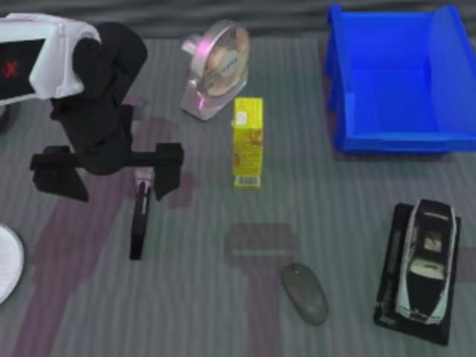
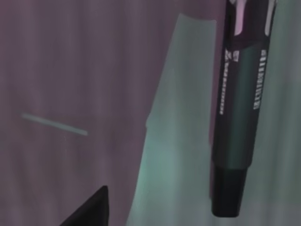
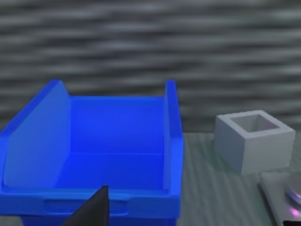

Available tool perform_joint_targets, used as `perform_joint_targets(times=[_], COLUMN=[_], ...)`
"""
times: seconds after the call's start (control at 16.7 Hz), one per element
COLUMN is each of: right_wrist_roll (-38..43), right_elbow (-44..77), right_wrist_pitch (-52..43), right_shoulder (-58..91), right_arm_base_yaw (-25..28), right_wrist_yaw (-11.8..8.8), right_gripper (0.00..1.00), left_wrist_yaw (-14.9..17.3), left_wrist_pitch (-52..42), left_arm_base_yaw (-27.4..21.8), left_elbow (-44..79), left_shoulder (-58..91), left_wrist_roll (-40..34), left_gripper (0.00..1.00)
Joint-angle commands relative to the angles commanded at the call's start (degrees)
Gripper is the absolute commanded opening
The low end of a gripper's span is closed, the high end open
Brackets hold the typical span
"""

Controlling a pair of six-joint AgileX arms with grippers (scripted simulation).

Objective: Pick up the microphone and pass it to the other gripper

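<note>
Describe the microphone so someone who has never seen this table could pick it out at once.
Start at the upright yellow carton near the table's middle, then look toward the top view's left, under the open left gripper. The microphone lies flat there on the table. Unlike the grey oval mouse, it is a slim black stick.

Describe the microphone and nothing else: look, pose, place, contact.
The microphone is a slim black stick lying flat on the table at its left side, left of the yellow carton. Its handle points toward the near edge; its head end is tucked under the left gripper, whose open fingers straddle it without visibly touching. The left wrist view shows pale lettering along the dark barrel.
</note>
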Motion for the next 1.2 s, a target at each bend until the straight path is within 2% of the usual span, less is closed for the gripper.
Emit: perform_joint_targets(times=[0.18,0.54,0.84,1.2], right_wrist_roll=[0.00,0.00,0.00,0.00], right_elbow=[0.00,0.00,0.00,0.00], right_wrist_pitch=[0.00,0.00,0.00,0.00], right_shoulder=[0.00,0.00,0.00,0.00], right_arm_base_yaw=[0.00,0.00,0.00,0.00], right_wrist_yaw=[0.00,0.00,0.00,0.00], right_gripper=[1.00,1.00,1.00,1.00], left_wrist_yaw=[0.02,0.09,0.10,0.10], left_wrist_pitch=[3.90,17.75,19.08,19.08], left_arm_base_yaw=[-0.13,-0.19,-0.20,-0.20], left_elbow=[-1.50,-6.31,-6.85,-6.85], left_shoulder=[2.64,11.27,12.32,12.32], left_wrist_roll=[0.13,0.17,0.17,0.17], left_gripper=[1.00,1.00,1.00,0.55])
